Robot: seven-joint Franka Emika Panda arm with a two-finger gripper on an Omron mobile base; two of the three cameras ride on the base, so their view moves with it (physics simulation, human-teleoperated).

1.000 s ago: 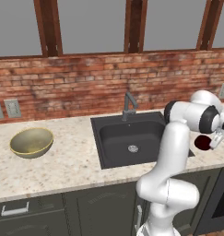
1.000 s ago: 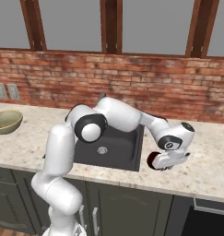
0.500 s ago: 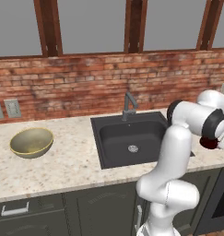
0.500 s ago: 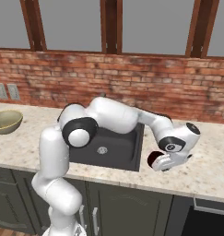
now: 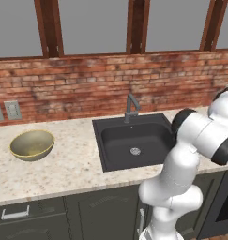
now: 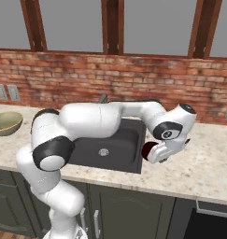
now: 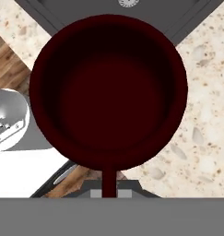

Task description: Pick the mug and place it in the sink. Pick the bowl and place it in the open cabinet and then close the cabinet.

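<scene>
While one bowl (image 5: pixel 32 144) sits on the counter (image 5: pixel 68 171) at nine o'clock of the sink (image 5: pixel 134 140), one faucet (image 5: pixel 130 108) at its twelve, one mug (image 6: pixel 149 150) at three, gripper (image 6: pixel 154 154) jaws clamped narrow on its handle.

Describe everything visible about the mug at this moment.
The mug is small, round and dark red, with a smooth glossy look and an empty dark inside. In the hand view its open mouth faces the camera and its thin handle runs down toward the claw, which is shut on it. In the right base view it shows as a dark red disc beside the sink's right edge, over the speckled counter.
</scene>
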